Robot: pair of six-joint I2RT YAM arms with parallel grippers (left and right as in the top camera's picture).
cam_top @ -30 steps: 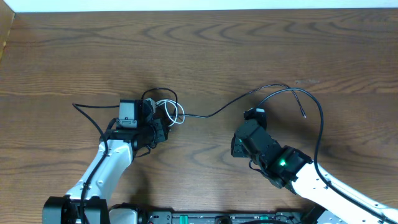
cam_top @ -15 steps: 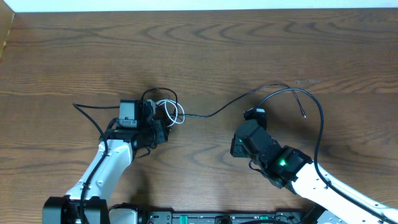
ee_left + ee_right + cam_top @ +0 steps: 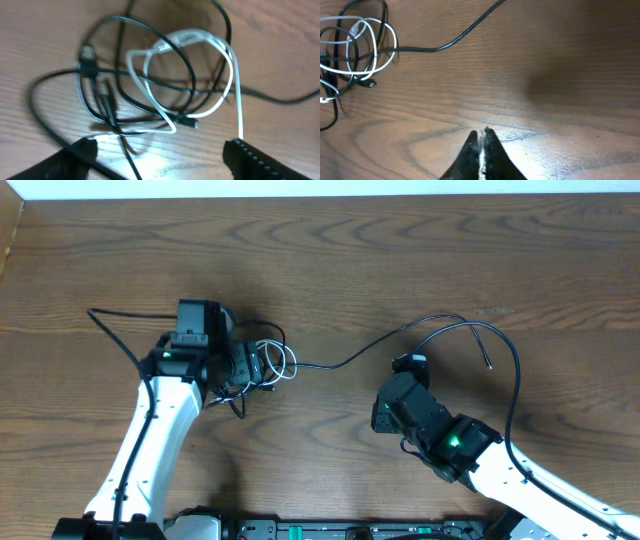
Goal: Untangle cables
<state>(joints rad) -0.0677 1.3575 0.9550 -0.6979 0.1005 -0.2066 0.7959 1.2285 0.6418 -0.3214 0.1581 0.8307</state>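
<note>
The cables point(image 3: 165, 86) look light and floppy; I would pinch the white loop point(image 3: 190, 34). My left gripper point(image 3: 162, 146) has its jaws wide, and my right gripper point(image 3: 482, 134) has them shut, seemingly on nothing.

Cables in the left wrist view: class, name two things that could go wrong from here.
The open left claw hangs over looped white cable and black cables; closing might pinch several strands, tightening the knot. One long black cable leads toward the shut right claw; tugging it may drag the bundle.
</note>
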